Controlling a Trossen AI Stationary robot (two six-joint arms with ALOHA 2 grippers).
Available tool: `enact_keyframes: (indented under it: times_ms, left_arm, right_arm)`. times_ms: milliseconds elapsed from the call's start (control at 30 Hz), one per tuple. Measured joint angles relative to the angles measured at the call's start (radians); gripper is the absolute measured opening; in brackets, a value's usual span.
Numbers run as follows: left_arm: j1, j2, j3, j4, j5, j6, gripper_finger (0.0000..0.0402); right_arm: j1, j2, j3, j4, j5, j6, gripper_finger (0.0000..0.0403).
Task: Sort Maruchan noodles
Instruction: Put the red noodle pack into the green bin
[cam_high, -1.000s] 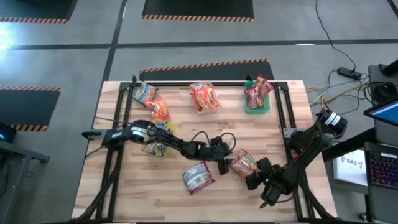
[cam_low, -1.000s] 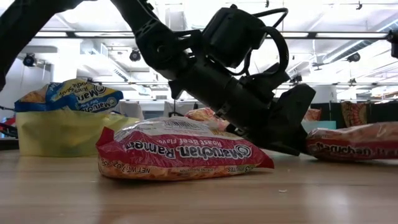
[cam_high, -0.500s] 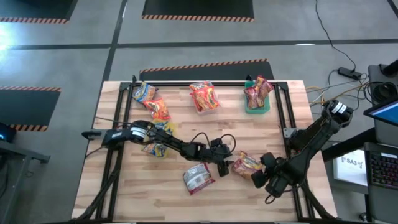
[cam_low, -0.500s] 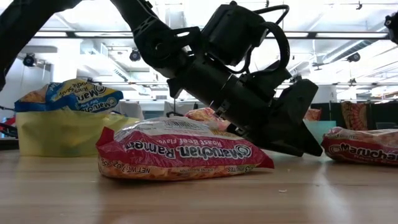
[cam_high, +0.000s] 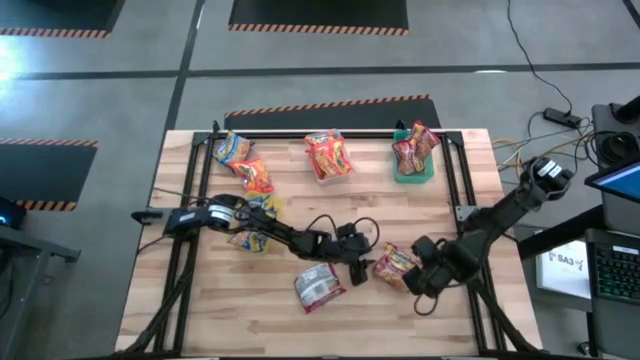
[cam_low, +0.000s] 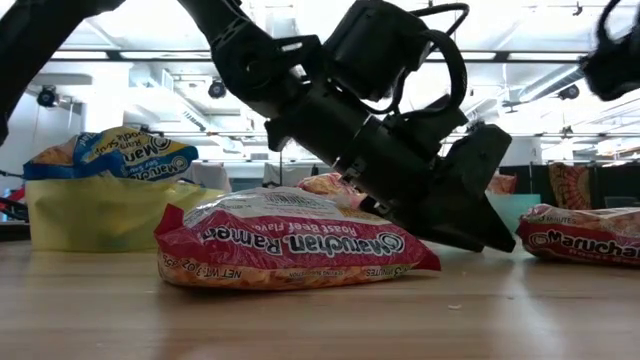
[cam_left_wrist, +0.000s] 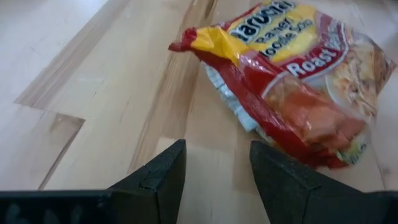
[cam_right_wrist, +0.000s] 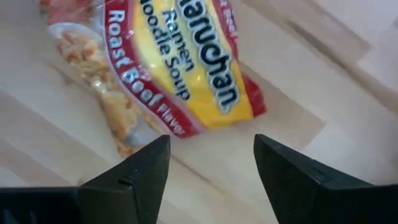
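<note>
A red-and-yellow Maruchan noodles packet (cam_high: 395, 265) lies flat on the table between my two grippers. My left gripper (cam_left_wrist: 214, 155) sits low at the packet's left end (cam_left_wrist: 205, 40), open, with bare wood between its fingers. My right gripper (cam_right_wrist: 211, 146) hangs open above the packet's right side (cam_right_wrist: 174, 68), pointing down, clear of it. A second packet (cam_low: 290, 245) lies nearer the front edge. A yellow-and-blue packet (cam_high: 250, 238) lies under my left arm. More packets sit in tubs along the far edge.
Along the far edge stand a clear tub (cam_high: 328, 157) and a green tub (cam_high: 413, 160), and under my left arm a yellow tub, each holding packets. A black frame rail (cam_high: 455, 190) runs along the table's right side. Bare wood lies at the front left.
My right gripper has risen off the table near the front edge, moved a little toward the far edge and rolled about its pointing line, and stands open above the packet. The red-and-yellow packet has shifted slightly on the table. My left gripper has kept still.
</note>
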Motion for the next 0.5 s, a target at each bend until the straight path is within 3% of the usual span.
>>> enact_keyframes:
  times_ms: [300, 500]
  left_arm:
    - [-0.044, -0.057, -0.002, -0.155, -0.027, -0.015, 0.0164]
    - [-0.118, -0.106, -0.003, -0.206, -0.021, 0.004, 0.0164]
  right_arm:
    - [-0.181, -0.008, -0.084, 0.011, -0.042, -0.266, 0.0255]
    - [-0.265, -0.044, -0.164, 0.244, -0.107, -0.39, 0.0256]
